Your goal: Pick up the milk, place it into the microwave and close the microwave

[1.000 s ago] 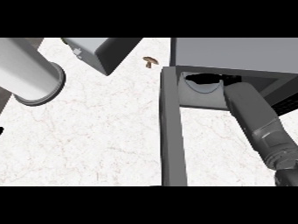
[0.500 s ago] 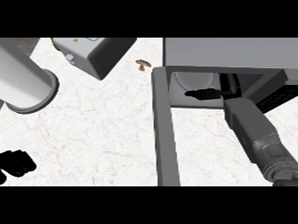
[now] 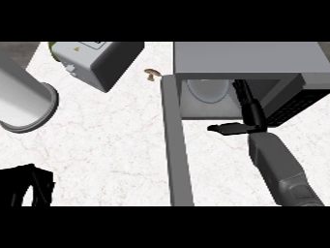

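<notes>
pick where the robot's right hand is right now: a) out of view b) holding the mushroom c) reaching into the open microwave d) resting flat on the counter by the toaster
c: the right hand reaches from the counter's near side past the open door into the microwave, its fingers inside the cavity.

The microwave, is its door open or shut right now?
Open. The microwave shows its inside, and its door swings out toward the viewer, edge-on, with the right hand reaching inside.
</notes>
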`<control>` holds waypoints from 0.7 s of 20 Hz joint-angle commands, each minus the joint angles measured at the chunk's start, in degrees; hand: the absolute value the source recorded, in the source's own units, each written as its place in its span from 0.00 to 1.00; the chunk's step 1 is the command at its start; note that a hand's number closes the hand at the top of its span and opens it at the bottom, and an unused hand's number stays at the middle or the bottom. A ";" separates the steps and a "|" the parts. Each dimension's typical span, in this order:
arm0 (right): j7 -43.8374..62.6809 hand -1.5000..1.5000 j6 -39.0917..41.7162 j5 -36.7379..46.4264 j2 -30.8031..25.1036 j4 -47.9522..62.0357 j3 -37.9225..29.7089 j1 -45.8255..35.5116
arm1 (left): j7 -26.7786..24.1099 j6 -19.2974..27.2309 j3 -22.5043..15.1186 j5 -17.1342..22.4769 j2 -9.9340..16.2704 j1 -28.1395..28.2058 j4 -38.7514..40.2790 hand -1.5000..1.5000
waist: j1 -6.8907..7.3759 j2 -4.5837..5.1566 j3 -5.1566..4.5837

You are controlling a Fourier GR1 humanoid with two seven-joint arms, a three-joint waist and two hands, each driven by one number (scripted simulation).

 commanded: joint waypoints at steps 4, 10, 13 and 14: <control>-1.01 0.00 3.77 0.08 1.61 -10.80 4.35 12.67 | 0.34 0.85 -7.46 -4.68 -0.19 1.50 -2.65 1.00 | -1.36 -0.65 -0.10; 2.50 0.00 6.06 -2.56 2.23 -23.79 5.68 23.52 | -3.14 7.35 -13.77 -13.88 -0.19 -8.22 6.59 1.00 | -2.10 -0.45 -0.13; 3.89 0.00 8.82 -3.32 0.20 -30.24 6.42 28.84 | -3.79 9.56 -20.55 -17.71 -0.20 -10.83 9.23 1.00 | -2.46 -0.41 -0.13; 4.71 0.00 7.78 -2.59 2.10 -32.84 7.86 31.40 | -6.36 10.19 -23.02 -21.73 -0.20 -9.50 8.44 1.00 | -2.49 -0.56 -0.16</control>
